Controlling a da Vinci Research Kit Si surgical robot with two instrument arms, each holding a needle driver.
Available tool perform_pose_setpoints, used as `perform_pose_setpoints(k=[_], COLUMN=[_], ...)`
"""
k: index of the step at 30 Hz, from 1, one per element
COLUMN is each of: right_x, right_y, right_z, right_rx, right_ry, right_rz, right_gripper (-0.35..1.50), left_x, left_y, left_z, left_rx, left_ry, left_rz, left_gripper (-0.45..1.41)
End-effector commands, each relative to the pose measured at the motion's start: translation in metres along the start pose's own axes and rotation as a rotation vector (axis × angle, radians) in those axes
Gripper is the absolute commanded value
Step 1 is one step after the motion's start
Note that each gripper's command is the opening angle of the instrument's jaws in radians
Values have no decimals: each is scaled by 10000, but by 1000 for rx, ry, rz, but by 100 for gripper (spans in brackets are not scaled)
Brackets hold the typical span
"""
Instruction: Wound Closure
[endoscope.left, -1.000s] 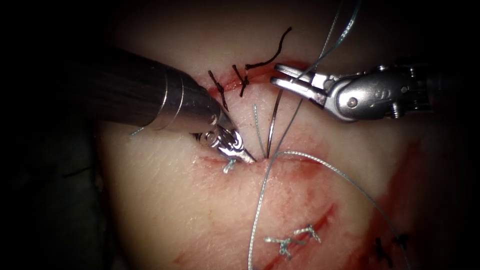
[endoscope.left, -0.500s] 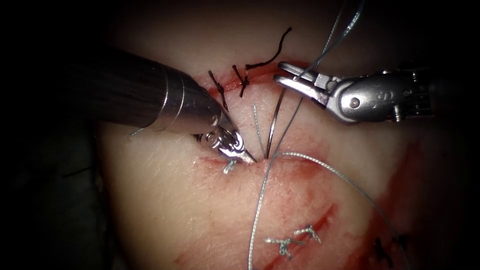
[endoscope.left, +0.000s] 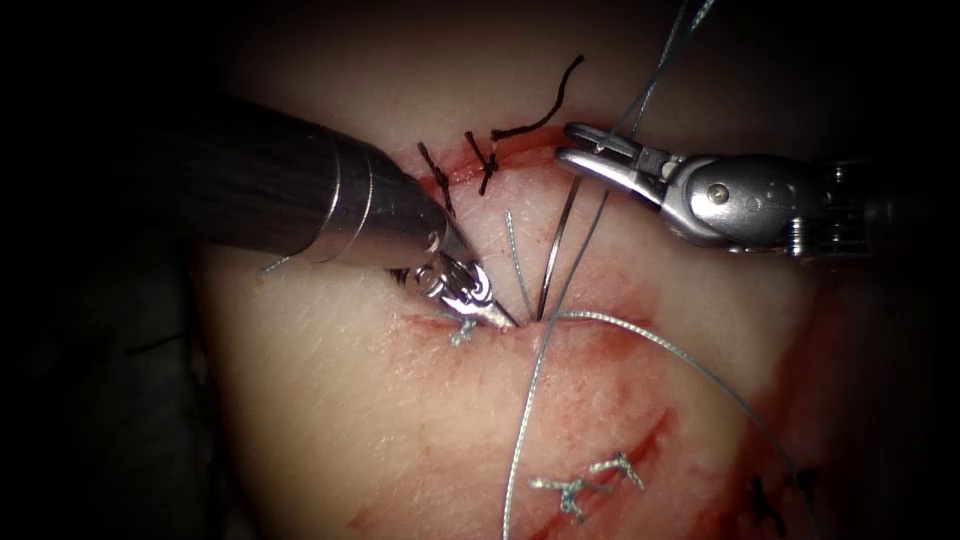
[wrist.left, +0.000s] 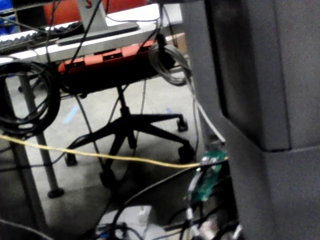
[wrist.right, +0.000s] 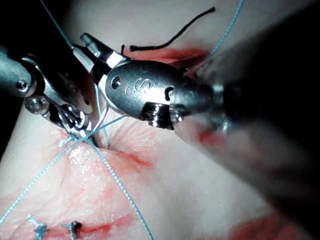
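Right tool (endoscope.left: 578, 155) shifted right, and we see its jaws at the thread just above the needle (endoscope.left: 555, 250).
Left tool (endoscope.left: 500, 318) unmoved, jaws pressed together at the cut (endoscope.left: 590, 320); needle tip in tissue (endoscope.left: 350, 400).

Pale cream tissue (endoscope.left: 330, 400) carries streaks of red fluid (endoscope.left: 610, 345). The left tool (endoscope.left: 490, 312) and right tool (endoscope.left: 585, 158) are shiny silver, the needle (endoscope.left: 556, 250) below the right tool dark steel-grey. Thread (endoscope.left: 530, 410) is pale blue-grey; black stitches (endoscope.left: 487, 160) sit just left of the right tool's tips.
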Motion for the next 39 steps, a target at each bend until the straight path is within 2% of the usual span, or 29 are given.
perform_pose_setpoints(k=[1,21,30,39], right_x=[-4,-10,-26,-46], right_y=[-3,-7,-17,-43], right_z=[10,13,12,7], right_rx=[1,-7,-15,-41], right_ry=[3,-3,-36,-100], right_rz=[15,197,472,827], right_gripper=[-35,-35,-35,-35], left_x=[3,2,2,2], left_y=[-4,-3,-3,-3], left_z=[5,6,6,5], left_rx=[-1,-1,-1,-1], left_ry=[-2,-2,-2,-4], left_rz=[1,1,1,7], left_gripper=[-45,-45,-45,-45])
